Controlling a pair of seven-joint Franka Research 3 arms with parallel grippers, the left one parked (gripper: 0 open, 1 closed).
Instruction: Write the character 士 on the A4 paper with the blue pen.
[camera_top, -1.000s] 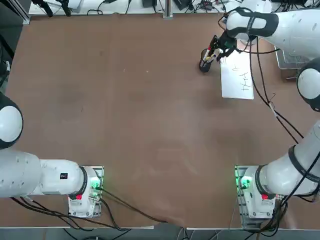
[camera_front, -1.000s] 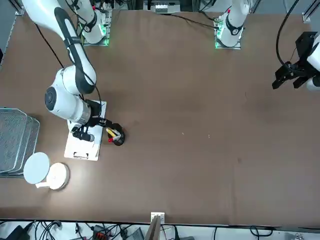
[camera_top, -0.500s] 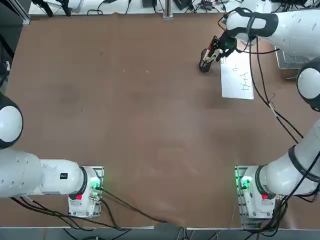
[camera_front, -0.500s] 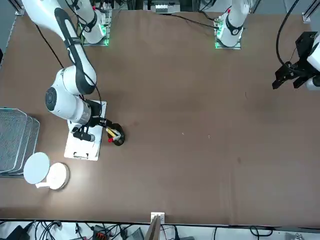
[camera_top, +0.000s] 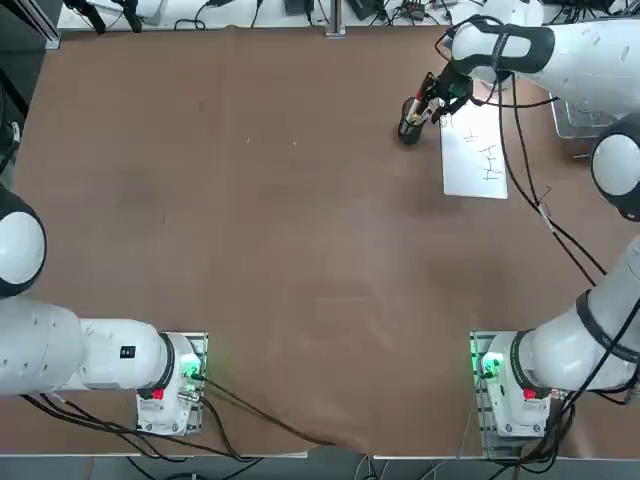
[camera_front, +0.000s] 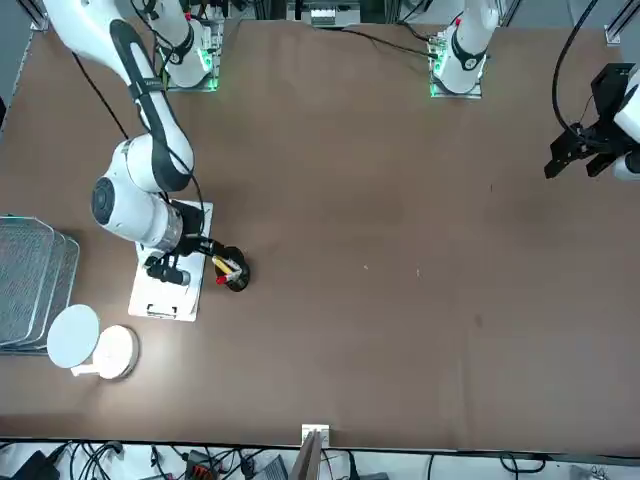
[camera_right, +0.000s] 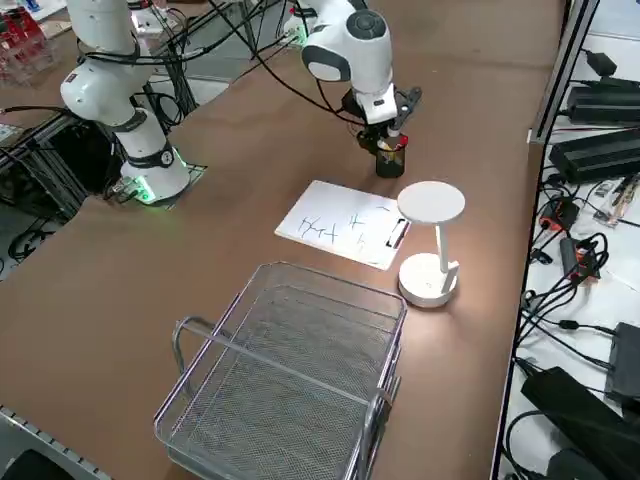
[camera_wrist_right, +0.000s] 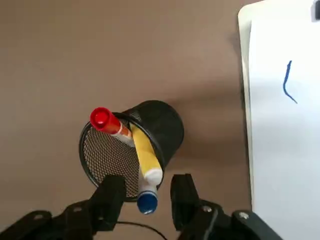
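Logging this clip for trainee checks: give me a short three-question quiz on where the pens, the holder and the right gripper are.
1. True or false: the blue pen lies on the A4 paper.
2. The right gripper has its jaws: A) shut on the paper; B) open either side of the blue pen; C) open above the paper?
3. How many pens stand in the black mesh pen holder?
Key: 1 false; 2 B; 3 three.
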